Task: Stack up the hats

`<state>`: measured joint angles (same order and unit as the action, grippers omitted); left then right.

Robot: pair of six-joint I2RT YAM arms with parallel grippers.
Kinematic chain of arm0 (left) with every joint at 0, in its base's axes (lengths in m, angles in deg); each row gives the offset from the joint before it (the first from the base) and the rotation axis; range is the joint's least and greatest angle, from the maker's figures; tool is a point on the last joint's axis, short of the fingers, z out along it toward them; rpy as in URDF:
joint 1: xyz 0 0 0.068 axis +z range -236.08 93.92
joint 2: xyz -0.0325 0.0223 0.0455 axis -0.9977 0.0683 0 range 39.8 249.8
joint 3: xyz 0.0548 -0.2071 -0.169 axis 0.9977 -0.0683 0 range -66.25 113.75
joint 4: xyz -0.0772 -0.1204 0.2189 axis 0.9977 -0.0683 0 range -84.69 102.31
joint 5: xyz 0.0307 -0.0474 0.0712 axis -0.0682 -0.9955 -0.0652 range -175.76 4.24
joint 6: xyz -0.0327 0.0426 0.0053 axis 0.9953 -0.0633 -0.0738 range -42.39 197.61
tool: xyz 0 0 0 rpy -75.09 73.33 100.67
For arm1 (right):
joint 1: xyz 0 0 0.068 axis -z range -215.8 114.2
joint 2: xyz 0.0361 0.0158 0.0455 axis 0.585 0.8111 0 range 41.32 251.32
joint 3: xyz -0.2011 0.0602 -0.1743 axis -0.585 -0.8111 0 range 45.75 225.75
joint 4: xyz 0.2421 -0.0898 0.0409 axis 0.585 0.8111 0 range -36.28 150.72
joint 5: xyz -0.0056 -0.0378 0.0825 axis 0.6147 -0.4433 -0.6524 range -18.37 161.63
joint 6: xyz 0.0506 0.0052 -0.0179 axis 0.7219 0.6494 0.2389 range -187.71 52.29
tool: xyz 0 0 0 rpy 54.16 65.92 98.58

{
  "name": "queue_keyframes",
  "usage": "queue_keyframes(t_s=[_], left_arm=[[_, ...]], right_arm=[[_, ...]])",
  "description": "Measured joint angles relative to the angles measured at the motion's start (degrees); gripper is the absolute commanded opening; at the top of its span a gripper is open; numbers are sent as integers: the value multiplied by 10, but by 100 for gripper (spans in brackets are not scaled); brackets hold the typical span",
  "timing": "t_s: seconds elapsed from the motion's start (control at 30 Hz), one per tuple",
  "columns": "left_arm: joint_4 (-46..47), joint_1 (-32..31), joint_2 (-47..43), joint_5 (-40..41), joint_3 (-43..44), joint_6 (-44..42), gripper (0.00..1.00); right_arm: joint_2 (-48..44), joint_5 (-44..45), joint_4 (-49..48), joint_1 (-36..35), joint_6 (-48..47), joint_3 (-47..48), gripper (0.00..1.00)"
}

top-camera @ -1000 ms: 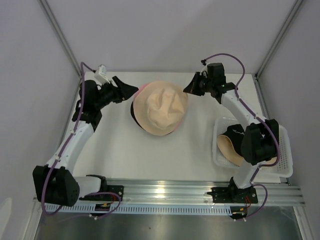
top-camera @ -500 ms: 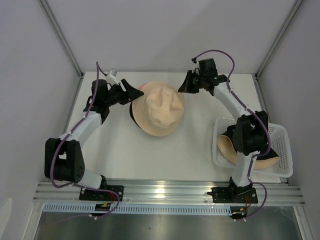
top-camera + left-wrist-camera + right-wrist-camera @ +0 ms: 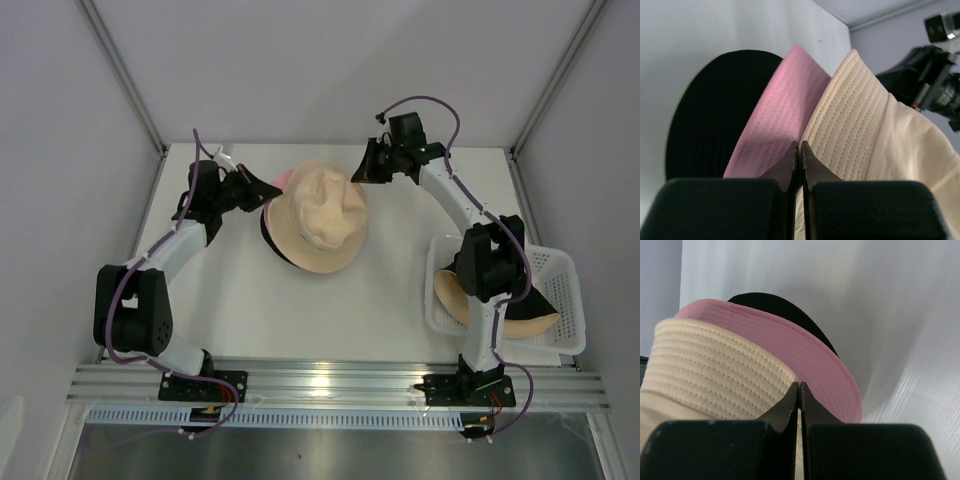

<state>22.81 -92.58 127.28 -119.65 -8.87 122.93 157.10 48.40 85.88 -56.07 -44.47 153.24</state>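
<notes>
Three hats are stacked mid-table: a beige hat on top, a pink hat showing as a sliver under it, and a black hat at the bottom. My left gripper is shut on the beige brim's left edge. In the left wrist view the beige brim runs into the closed gripper, with the pink brim and black brim beside it. My right gripper is shut on the beige brim's far right edge, above the pink brim.
A white mesh basket stands at the right front, holding another black hat and a beige hat. The right arm's elbow hangs over it. Grey walls close in the table at the back and sides.
My left gripper has moved in to the stack and shut on the beige brim. The right gripper has shifted slightly left along the back, staying shut on the brim.
</notes>
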Motion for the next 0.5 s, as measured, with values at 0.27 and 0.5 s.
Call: queue_keyframes(t_s=[0.27,0.5], left_arm=[[-92,-1,7,145,-26,18,1],[-93,0,8,180,-138,27,1]], right_arm=[[30,6,10,-3,1,8,0],[28,18,-2,-8,1,-12,0]])
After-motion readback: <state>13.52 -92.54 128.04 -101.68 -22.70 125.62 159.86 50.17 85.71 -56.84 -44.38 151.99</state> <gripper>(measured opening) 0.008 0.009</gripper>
